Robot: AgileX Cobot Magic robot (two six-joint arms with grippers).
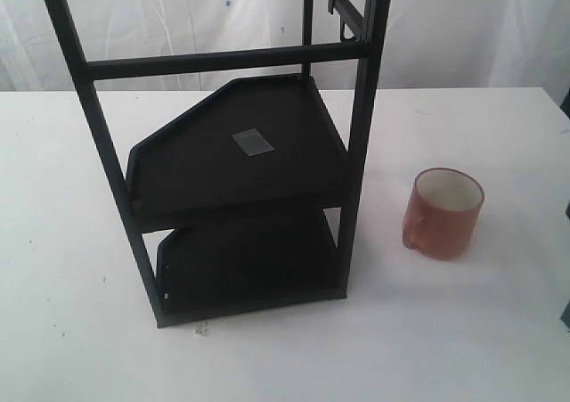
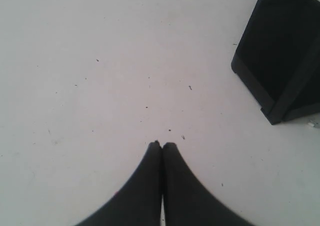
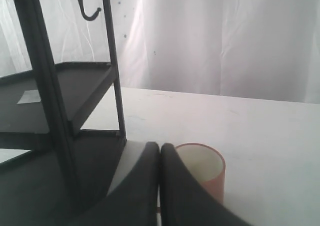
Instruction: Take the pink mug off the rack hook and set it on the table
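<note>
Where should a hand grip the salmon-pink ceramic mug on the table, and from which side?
Probably the rim of the salmon-pink ceramic mug, from above: it stands upright, mouth open, so one finger can go inside the wall. Take the side away from the black metal rack, opposite the small handle.
</note>
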